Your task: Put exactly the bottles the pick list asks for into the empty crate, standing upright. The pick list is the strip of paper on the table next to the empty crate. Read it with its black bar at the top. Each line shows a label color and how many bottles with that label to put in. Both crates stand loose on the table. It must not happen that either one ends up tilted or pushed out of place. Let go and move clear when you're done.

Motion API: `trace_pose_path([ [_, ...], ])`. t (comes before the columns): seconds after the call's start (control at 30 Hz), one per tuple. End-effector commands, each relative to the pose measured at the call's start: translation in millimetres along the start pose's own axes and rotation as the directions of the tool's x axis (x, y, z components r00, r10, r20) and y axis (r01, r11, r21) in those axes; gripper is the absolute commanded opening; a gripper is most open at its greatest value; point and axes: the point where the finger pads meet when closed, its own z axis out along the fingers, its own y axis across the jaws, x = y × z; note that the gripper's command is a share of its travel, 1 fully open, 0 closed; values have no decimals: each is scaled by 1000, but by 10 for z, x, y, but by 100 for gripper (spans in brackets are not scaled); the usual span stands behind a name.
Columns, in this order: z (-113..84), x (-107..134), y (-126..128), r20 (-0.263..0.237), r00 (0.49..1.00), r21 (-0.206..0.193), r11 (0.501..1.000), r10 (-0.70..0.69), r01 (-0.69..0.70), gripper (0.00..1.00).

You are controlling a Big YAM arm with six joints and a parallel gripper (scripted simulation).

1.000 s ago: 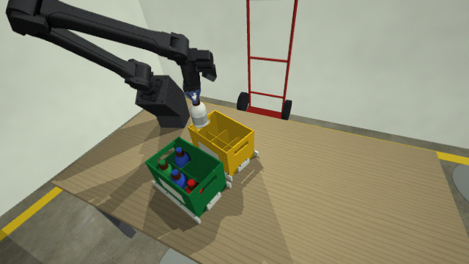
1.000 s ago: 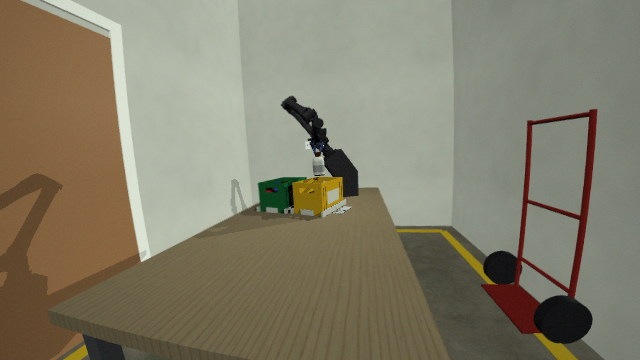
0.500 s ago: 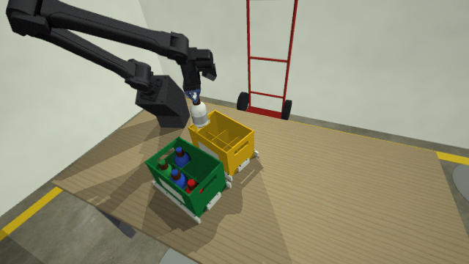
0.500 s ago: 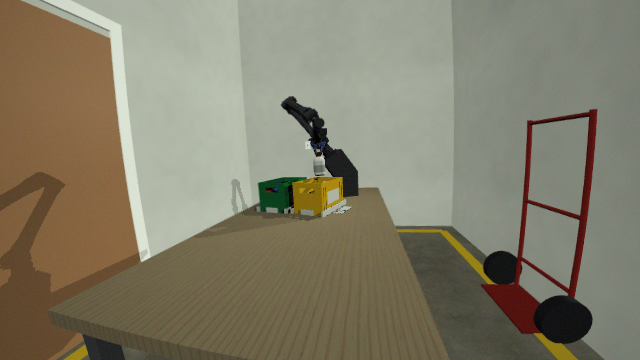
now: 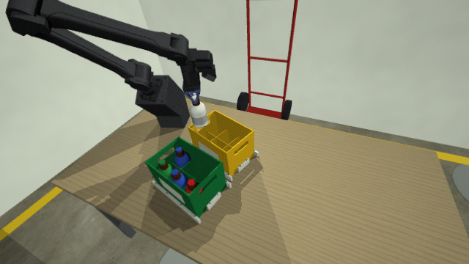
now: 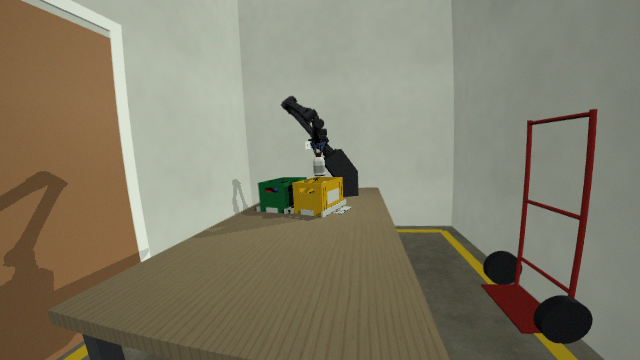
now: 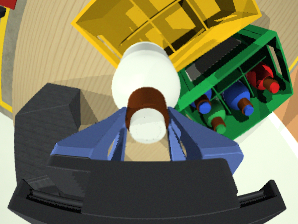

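My gripper (image 5: 194, 96) (image 6: 316, 150) (image 7: 147, 113) is shut on the brown neck of a white-label bottle (image 5: 198, 115) (image 6: 317, 167) (image 7: 143, 76). The bottle hangs upright over the back left corner of the yellow crate (image 5: 242, 147) (image 6: 310, 196) (image 7: 100, 26), whose divided cells are empty. The green crate (image 5: 205, 187) (image 6: 272, 197) (image 7: 200, 86) stands right beside it. It holds two blue-label bottles (image 5: 182, 158) (image 5: 179, 180), a green-label bottle (image 5: 165, 169) and a red-label bottle (image 5: 190, 185). The pick list (image 6: 345, 210) lies next to the yellow crate, too small to read.
The arm's black base (image 5: 165, 103) stands at the table's back left, close behind the crates. A red hand truck (image 5: 269, 59) (image 6: 555, 210) stands on the floor beyond the table. Yellow floor lines run along the table's sides.
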Motion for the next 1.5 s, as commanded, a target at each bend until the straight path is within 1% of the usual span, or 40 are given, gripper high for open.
trace_pose_path([
  [0.0,-89,-71,-57,42,999,8,1000,11,-11,0],
  [0.17,-75,-64,-100,39,999,7,1000,24,-24,0],
  [0.23,-75,-64,-100,39,999,7,1000,24,-24,0],
  [0.27,-99,-88,-74,48,999,9,1000,17,-18,0],
  [0.5,-62,-47,-89,35,999,7,1000,19,-19,0],
  [0.63,-73,-69,-95,42,999,8,1000,20,-20,0],
  [1.47,-64,-64,-112,39,999,8,1000,22,-23,0],
])
